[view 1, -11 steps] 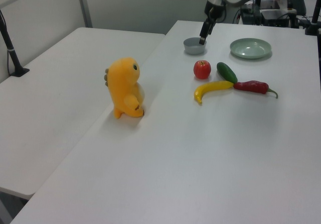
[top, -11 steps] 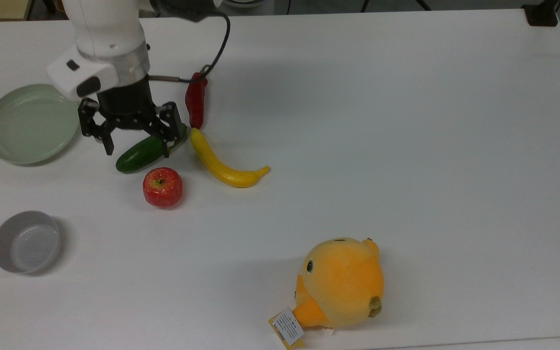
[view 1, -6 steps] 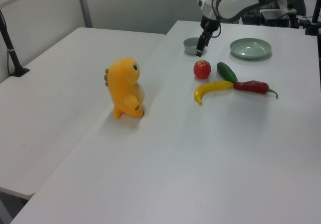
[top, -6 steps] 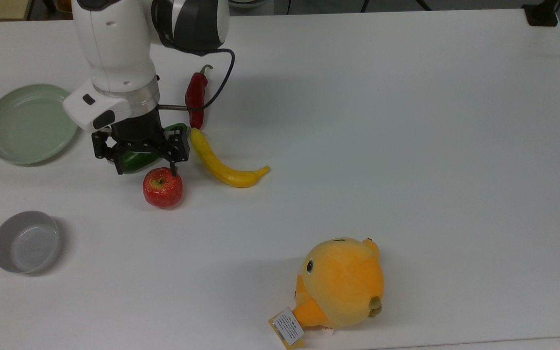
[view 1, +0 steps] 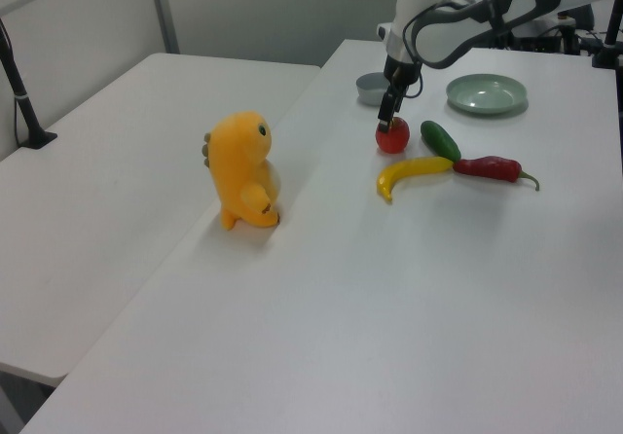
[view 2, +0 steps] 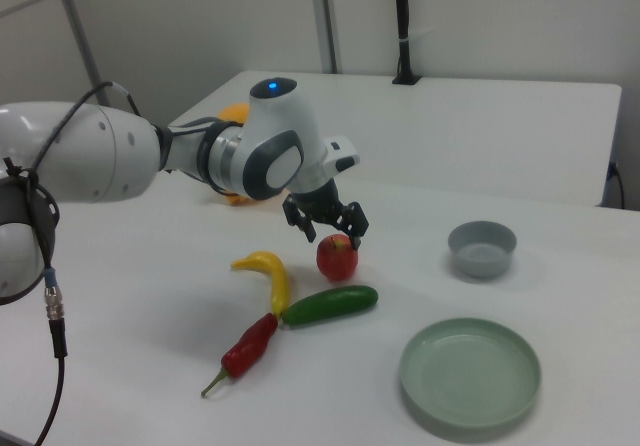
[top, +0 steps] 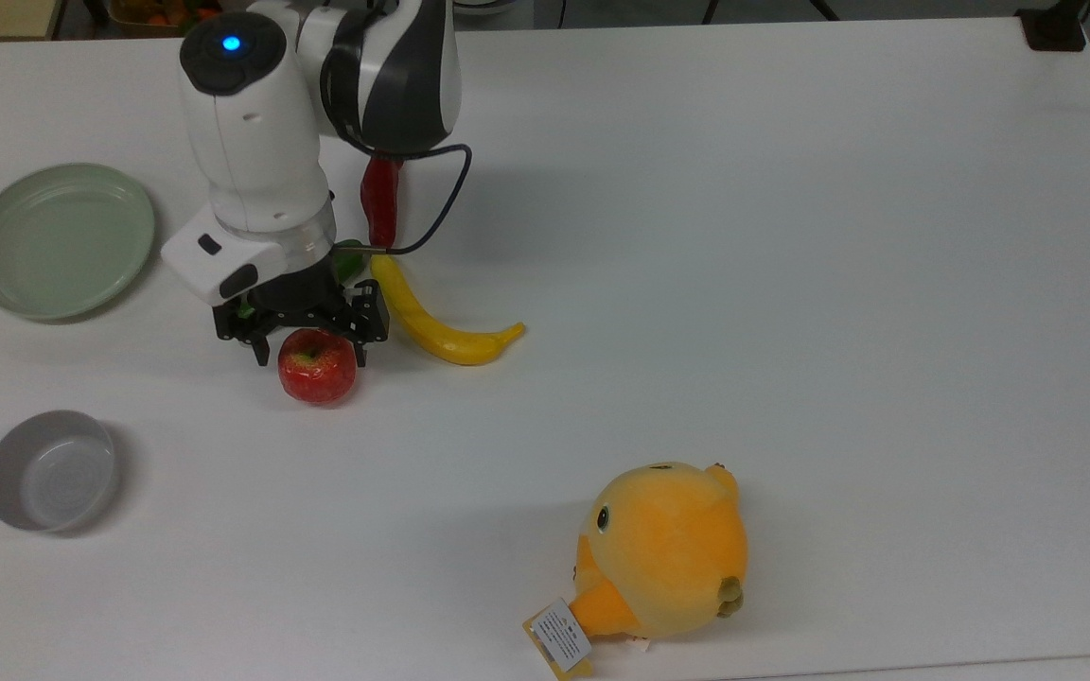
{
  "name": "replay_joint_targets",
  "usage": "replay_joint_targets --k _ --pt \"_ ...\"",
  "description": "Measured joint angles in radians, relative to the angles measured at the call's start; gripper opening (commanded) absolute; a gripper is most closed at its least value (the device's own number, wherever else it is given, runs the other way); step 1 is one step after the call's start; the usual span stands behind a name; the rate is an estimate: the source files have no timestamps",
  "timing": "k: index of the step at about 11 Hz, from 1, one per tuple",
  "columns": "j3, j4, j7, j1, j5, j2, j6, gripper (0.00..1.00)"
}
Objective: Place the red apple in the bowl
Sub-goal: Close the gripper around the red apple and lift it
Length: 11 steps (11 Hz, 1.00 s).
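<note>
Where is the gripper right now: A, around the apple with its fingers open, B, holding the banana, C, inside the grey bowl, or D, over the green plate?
A: in the top view the gripper straddles the apple, fingers open on either side, and the apple is on the table, away from the bowl.

White table w/ pale green plate near top view's left edge. Red chili, green cucumber & yellow banana clustered, ends nearly meeting. Orange plush toy w/ tag, well apart.
</note>
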Motion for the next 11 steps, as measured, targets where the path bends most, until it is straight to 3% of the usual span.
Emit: replay_joint_targets --k 5,7,8,9,11 --pt "0.001 0.000 0.000 0.000 -0.050 0.035 0.001 0.98" --pt "0.001 0.000 0.000 0.000 -0.053 0.038 0.001 0.76" --pt "0.001 0.000 0.000 0.000 -0.053 0.039 0.001 0.57" --pt "0.002 0.000 0.000 0.000 -0.053 0.039 0.001 0.46" --pt "0.002 0.001 -0.002 0.000 -0.054 0.038 0.001 0.42"
